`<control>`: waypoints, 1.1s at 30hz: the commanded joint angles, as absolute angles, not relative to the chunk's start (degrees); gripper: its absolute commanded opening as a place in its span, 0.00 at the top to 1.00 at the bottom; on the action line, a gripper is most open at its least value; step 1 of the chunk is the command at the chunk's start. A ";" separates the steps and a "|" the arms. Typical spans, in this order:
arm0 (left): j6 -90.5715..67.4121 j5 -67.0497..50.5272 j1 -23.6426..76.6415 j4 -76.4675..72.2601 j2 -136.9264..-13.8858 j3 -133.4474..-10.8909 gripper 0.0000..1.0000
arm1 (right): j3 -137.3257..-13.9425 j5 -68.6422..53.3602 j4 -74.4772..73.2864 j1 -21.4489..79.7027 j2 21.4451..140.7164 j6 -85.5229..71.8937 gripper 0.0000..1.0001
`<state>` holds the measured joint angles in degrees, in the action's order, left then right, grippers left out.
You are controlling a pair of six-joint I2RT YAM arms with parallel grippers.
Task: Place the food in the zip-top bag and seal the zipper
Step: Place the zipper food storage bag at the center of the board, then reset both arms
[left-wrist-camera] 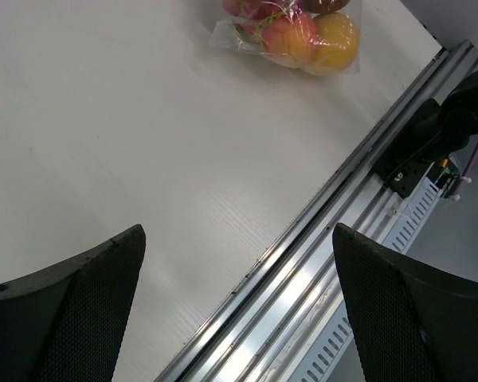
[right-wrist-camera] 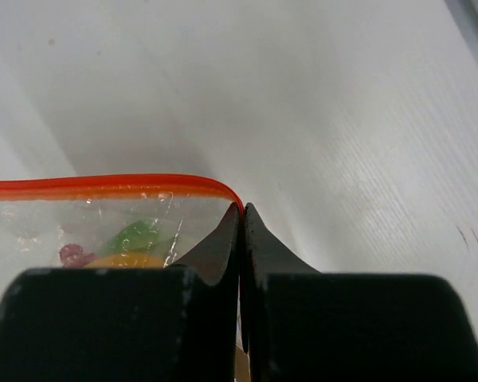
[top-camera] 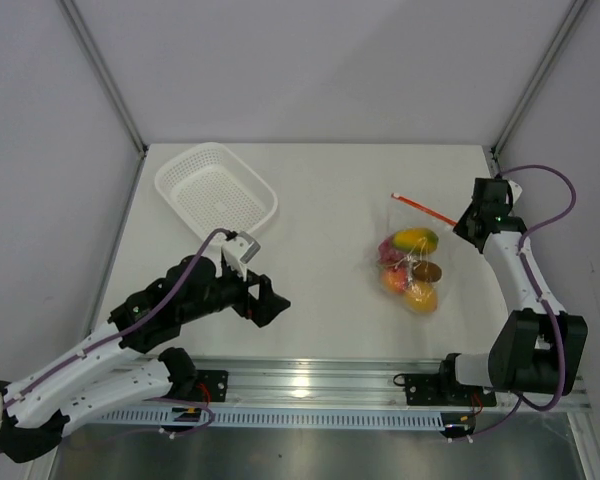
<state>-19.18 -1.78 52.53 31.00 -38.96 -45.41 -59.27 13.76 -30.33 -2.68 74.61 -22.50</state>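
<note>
The clear zip-top bag (top-camera: 412,262) lies right of the table's middle with the food inside: a yellow-green mango (top-camera: 416,239), a brown piece (top-camera: 428,271), an orange (top-camera: 421,297) and a peach-coloured piece (left-wrist-camera: 289,36). Its red-orange zipper (top-camera: 425,207) runs along the far edge. My right gripper (top-camera: 463,225) is shut on the zipper's right end; in the right wrist view the strip (right-wrist-camera: 103,187) curves down into the pinched fingertips of that gripper (right-wrist-camera: 243,208). My left gripper (top-camera: 270,300) hovers open and holds nothing, well left of the bag. The left wrist view shows this gripper (left-wrist-camera: 237,235) above the table's near edge.
A white mesh basket (top-camera: 216,190) stands at the back left with nothing in it. The metal rail (left-wrist-camera: 327,239) runs along the table's near edge under my left gripper. Grey walls close in the table at the back and sides.
</note>
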 commanded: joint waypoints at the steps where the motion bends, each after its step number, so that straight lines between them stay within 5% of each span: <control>1: -20.48 -3.43 52.29 29.18 -36.65 -45.00 0.01 | -62.05 15.04 -26.72 -7.28 77.60 -21.71 1.00; 3: -20.65 -3.60 52.21 29.70 -36.39 -44.91 0.01 | -62.14 13.98 -26.37 -8.96 78.48 -21.71 0.97; 11: -21.36 -4.39 52.21 30.32 -34.98 -43.59 0.00 | -63.45 13.36 -28.47 -13.45 79.72 -21.27 0.32; 15: -21.44 -4.66 52.21 30.50 -36.47 -43.94 0.01 | -66.79 14.85 -33.57 -12.05 77.44 -22.06 0.19; 16: -21.62 -4.40 52.21 30.93 -36.91 -44.38 0.00 | -68.01 15.81 -34.62 -11.08 76.65 -22.15 0.01; 24: -23.99 -4.04 52.21 30.50 -36.48 -43.51 0.01 | -68.82 22.49 -45.33 7.27 64.52 -27.76 0.01; 33: -28.12 -3.86 52.21 28.57 -34.89 -40.61 0.01 | -57.94 28.29 -52.38 41.10 51.95 -47.18 0.01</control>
